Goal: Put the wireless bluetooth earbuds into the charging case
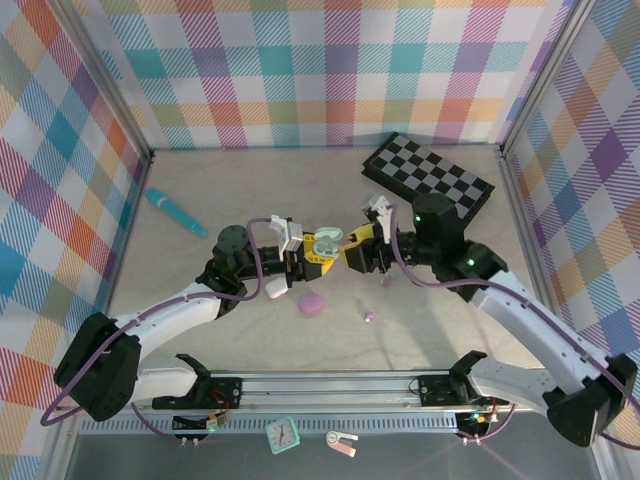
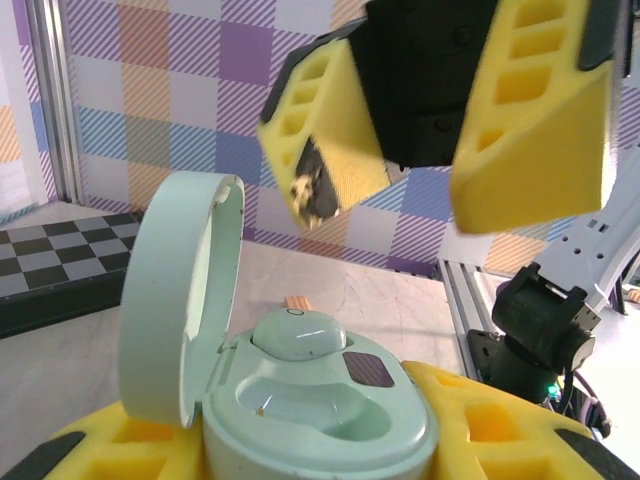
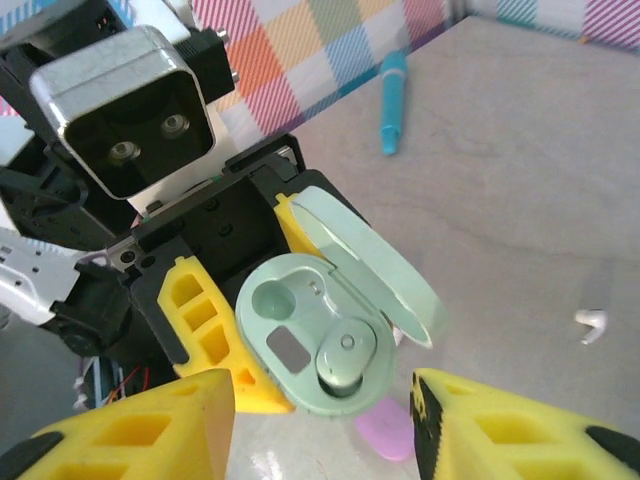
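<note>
Mid-desk, the left end effector (image 1: 312,250) grips an open mint-green plastic case (image 1: 326,242); right end effector (image 1: 358,250) gapes empty; lilac pebble case (image 1: 311,303) nearby.

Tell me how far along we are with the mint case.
Done: the mint case sits open in the left claw, and one mint earbud is seated in it. In hand: the right claw hangs open just above the case, holding nothing. Left: the second slot is empty, a white earbud lies loose on the table, and the lid is not yet shut.
</note>
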